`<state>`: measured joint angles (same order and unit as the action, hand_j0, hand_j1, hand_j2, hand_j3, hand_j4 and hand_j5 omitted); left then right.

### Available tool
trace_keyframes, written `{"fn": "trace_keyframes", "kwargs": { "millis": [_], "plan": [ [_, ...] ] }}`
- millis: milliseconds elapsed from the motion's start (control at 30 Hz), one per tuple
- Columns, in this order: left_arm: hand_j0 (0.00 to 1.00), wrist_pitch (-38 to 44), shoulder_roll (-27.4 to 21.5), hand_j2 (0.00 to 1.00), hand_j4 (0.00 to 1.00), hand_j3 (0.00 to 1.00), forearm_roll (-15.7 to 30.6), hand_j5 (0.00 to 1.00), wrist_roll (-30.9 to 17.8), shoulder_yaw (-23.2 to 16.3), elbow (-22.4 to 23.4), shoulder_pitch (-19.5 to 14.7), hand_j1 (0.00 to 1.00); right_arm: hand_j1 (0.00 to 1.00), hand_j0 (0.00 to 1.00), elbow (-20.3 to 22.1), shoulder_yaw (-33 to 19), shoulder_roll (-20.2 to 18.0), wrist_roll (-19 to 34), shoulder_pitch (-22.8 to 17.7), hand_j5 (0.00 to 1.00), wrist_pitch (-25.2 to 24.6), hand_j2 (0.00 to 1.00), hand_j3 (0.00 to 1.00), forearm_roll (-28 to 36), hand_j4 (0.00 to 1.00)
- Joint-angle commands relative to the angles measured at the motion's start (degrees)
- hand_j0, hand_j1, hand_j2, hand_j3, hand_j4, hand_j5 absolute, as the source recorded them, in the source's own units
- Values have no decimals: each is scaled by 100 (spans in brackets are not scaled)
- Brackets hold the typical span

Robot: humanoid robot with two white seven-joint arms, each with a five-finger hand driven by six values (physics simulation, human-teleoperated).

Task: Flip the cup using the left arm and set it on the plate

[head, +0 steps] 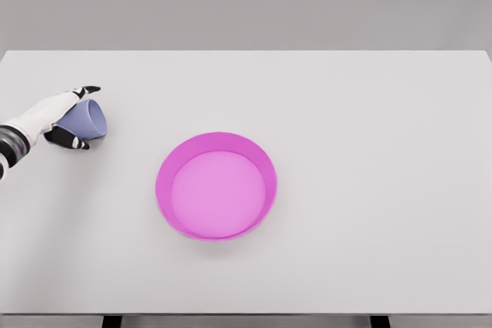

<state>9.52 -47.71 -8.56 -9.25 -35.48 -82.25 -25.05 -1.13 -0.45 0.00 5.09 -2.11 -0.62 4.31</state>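
Observation:
A small pale blue cup [88, 119] lies tilted on its side at the table's left, its mouth facing right. My left hand [68, 117] comes in from the left edge and its fingers wrap around the cup, thumb below and fingers above. A magenta plate [216, 185] with a raised rim sits near the table's middle, well to the right of the cup and nearer to me. The plate holds nothing. The right arm is out of view.
The white table [369, 151] spans the whole view, its front edge near the bottom of the picture. A grey wall lies behind it.

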Motion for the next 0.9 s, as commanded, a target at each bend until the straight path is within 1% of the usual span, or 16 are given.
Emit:
{"fn": "trace_keyframes", "kwargs": {
  "millis": [0,33,67,100,133,567,633,667,800,867],
  "plan": [
    [98,-3,8,98,98,98,-84,98,2,-3,25,0,98,100,100,-1,1,0,1,0,100,1,100,100,-1,100],
    [91,-3,16,91,91,91,-129,91,2,-3,25,0,91,100,100,-1,1,0,1,0,100,1,100,100,-1,100],
    [87,-3,25,87,87,87,-129,87,2,-3,25,9,87,100,100,-1,1,0,1,0,100,1,100,100,-1,100],
    [78,-12,25,78,78,78,-129,78,-6,-3,25,9,78,100,100,-1,1,0,10,0,100,1,100,100,-1,100],
    [77,-12,25,77,77,77,-129,77,-6,-3,16,18,77,100,100,-1,1,0,1,0,100,1,100,100,-1,100],
    [77,-12,8,77,77,77,-32,77,29,111,-116,0,77,100,100,-1,1,0,1,0,100,1,100,100,-1,100],
    [77,-12,16,77,77,77,196,77,38,181,-195,0,77,100,100,-1,1,0,1,0,100,1,100,100,-1,100],
    [77,-12,16,77,77,77,240,77,46,234,-265,0,77,100,100,-1,1,0,1,0,100,-8,100,100,-1,100],
    [77,-73,16,77,77,77,688,77,46,384,-634,17,77,100,100,-1,1,0,10,0,100,1,100,100,-1,100],
    [77,-82,25,77,77,77,864,77,55,568,-862,105,77,100,100,-1,1,0,1,0,100,1,100,100,-1,100]
  ]
}}
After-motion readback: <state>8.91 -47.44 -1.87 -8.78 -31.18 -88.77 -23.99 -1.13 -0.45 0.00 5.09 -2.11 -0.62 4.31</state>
